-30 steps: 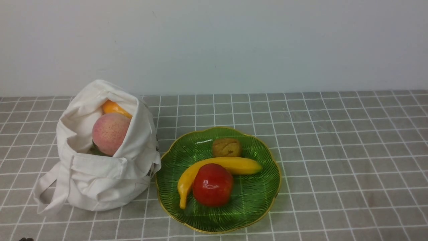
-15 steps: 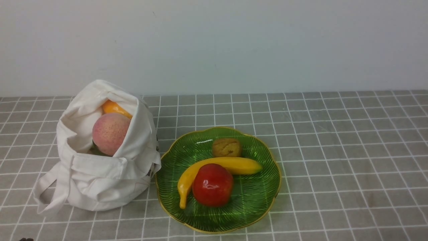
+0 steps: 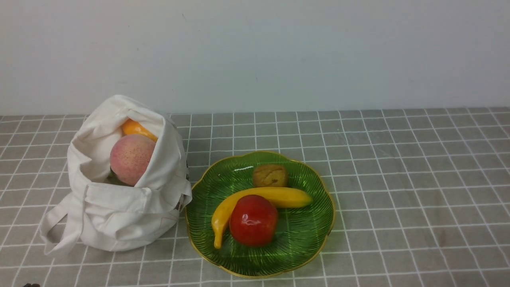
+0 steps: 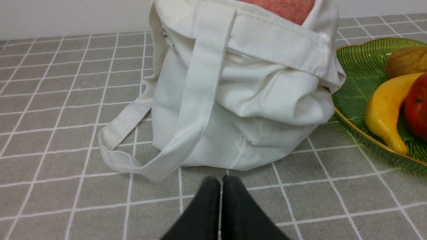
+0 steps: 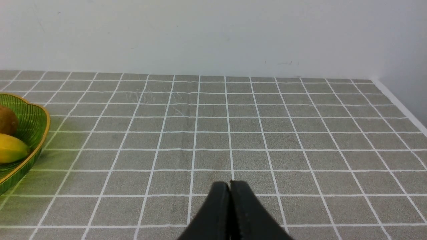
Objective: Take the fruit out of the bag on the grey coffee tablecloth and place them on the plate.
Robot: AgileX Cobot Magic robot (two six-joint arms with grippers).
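Note:
The white cloth bag (image 3: 119, 203) stands open on the left of the grey checked tablecloth (image 3: 398, 179). A pink-speckled peach (image 3: 131, 158) and a small orange piece (image 3: 136, 128) sit in its mouth. The green gold-rimmed plate (image 3: 306, 243) to its right holds the brownish lumpy fruit (image 3: 270, 175), a banana (image 3: 279, 197) and a red apple (image 3: 253, 220). My left gripper (image 4: 220, 181) is shut and empty, low over the cloth just short of the bag (image 4: 240, 100). My right gripper (image 5: 230, 186) is shut and empty over bare cloth, to the right of the plate (image 5: 36, 116).
A white wall runs along the back of the table. The bag's strap handle (image 3: 55, 227) lies looped on the cloth at the bag's left. The table's right edge (image 5: 400, 103) shows in the right wrist view.

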